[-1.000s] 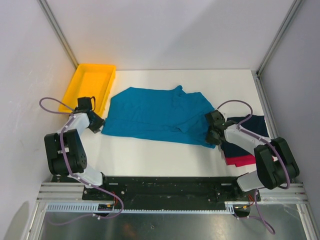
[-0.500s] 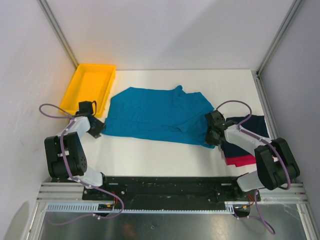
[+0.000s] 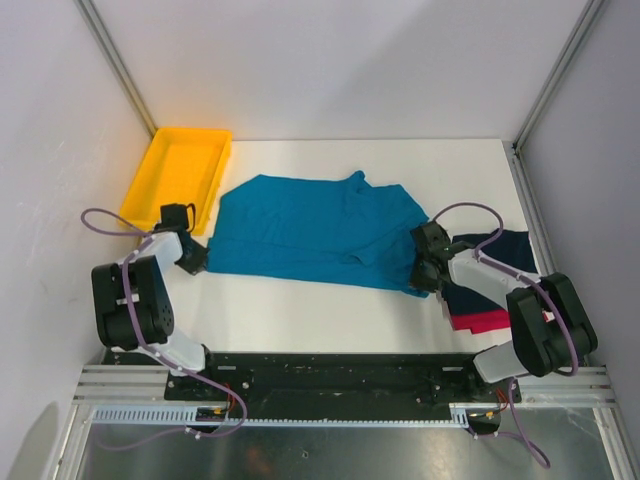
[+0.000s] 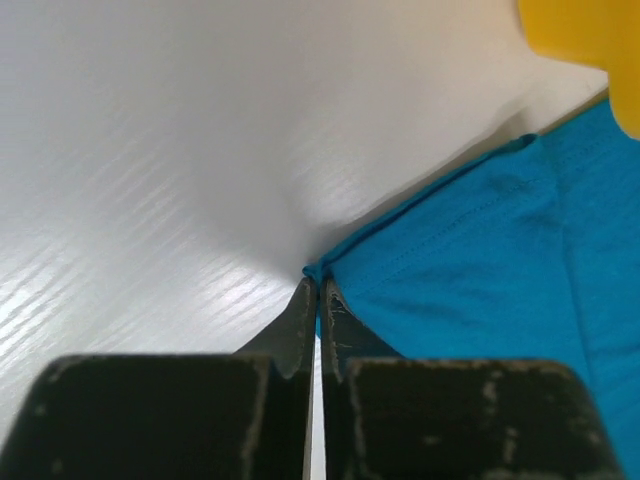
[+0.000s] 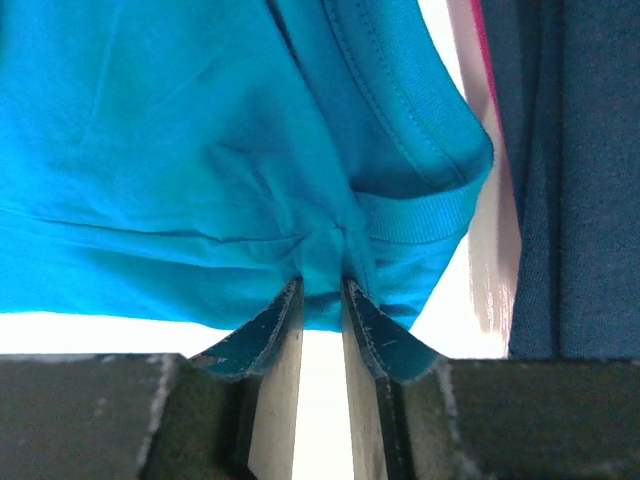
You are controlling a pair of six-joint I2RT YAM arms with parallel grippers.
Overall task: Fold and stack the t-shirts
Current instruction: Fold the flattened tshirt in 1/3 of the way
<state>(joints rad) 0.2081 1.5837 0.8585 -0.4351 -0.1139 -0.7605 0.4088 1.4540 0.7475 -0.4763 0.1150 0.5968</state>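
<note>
The teal-blue t-shirt (image 3: 315,230) lies spread across the middle of the table. My left gripper (image 3: 198,262) is shut on its near-left corner (image 4: 318,270) at table level. My right gripper (image 3: 424,272) is part open at a bunched fold of the shirt near its collar (image 5: 325,255) at the near-right edge. The dark navy t-shirt (image 3: 500,262) lies folded at the right on top of the red-pink t-shirt (image 3: 485,320); both show at the right edge of the right wrist view, navy (image 5: 590,180) and red-pink (image 5: 488,60).
A yellow plastic tray (image 3: 178,177) stands at the back left, close to my left arm; its corner shows in the left wrist view (image 4: 580,40). White walls enclose the table on three sides.
My left gripper has moved down and shut on the shirt's left corner. My right gripper has held its place on the shirt.
</note>
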